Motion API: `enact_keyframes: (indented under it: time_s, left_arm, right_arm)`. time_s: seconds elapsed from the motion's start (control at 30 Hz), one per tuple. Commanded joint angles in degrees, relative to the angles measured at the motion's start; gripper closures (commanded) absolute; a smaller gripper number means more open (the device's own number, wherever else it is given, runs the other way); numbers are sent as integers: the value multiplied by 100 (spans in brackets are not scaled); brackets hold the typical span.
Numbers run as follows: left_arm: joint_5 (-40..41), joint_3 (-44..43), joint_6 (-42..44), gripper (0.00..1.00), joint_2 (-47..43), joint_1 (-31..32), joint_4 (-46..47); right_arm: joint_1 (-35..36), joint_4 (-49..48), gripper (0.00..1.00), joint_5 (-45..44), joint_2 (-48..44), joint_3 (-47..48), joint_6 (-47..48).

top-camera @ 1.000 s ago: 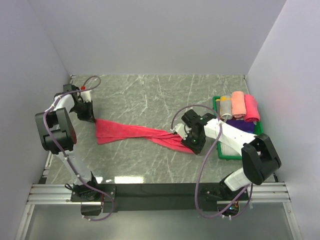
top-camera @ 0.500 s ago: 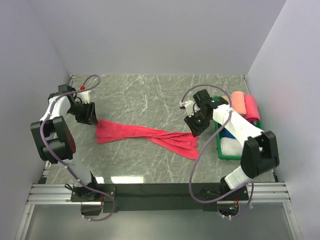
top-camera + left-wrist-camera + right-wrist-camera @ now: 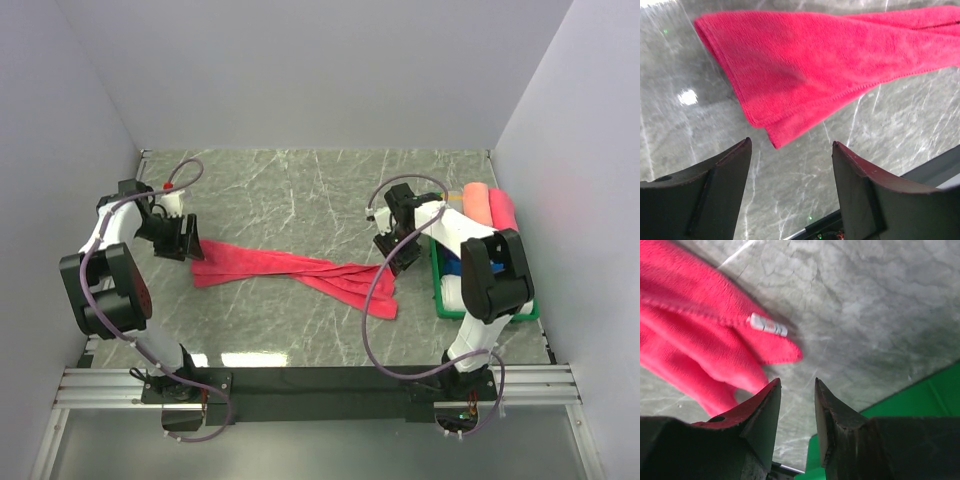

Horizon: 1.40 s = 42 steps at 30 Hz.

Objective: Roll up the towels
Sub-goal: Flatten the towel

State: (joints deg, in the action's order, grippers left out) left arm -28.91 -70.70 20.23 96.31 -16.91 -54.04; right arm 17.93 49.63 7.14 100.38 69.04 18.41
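Observation:
A crimson-red towel (image 3: pixel 290 267) lies twisted in a long strip across the table, from left to lower right. My left gripper (image 3: pixel 195 250) hovers just beyond its left end, open and empty. In the left wrist view the towel's folded end (image 3: pixel 830 60) lies ahead of the gripper (image 3: pixel 791 144). My right gripper (image 3: pixel 398 262) is above the towel's right end, jaws a little apart and holding nothing. In the right wrist view the towel corner (image 3: pixel 705 340) with a white label lies beside the gripper (image 3: pixel 796 382).
A green bin (image 3: pixel 500 318) stands at the right, close to the right arm, and shows in the right wrist view (image 3: pixel 940 395). It holds a rolled salmon towel (image 3: pixel 474 203), a pink one (image 3: pixel 502 210), and blue (image 3: pixel 452 268) and white (image 3: pixel 452 295) cloth. Grey walls enclose the table.
My right gripper let go of the towel's right end, which now lies on the table, and moved toward the table's far side. My left gripper shifted slightly toward the towel's left end.

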Motion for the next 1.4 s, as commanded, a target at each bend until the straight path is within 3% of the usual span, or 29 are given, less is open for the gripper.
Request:
enact_keyframes:
  time_s: [0.0, 0.33, 0.43, 0.47, 0.5, 0.6, 0.9, 1.37]
  left_arm:
    - [-89, 135, 69, 29, -376, -32, -98]
    - [104, 407, 218, 27, -649, -164, -177]
    - [122, 469, 131, 28, -623, -269, -168]
    - [113, 521, 78, 30, -570, -313, -151]
    - [200, 548, -105, 33, -535, -322, -98]
    - [254, 697, -396, 39, -377, -322, 121]
    - [307, 733, -967, 56, 159, -331, 736]
    - [87, 654, -1293, 66, 801, -322, 1054]
  right_arm:
    - [-18, -243, 59, -37, 183, 163, -66]
    - [8, -366, 59, -28, 781, 365, -365]
    - [96, -357, 64, 7, 808, 312, -374]
    - [122, -348, 68, 33, 808, 295, -374]
    - [149, -348, 82, 51, 799, 269, -374]
    - [202, -349, 100, 77, 755, 251, -365]
    - [211, -164, 100, 60, 571, 338, -303]
    - [210, -32, 100, 86, 448, 426, -295]
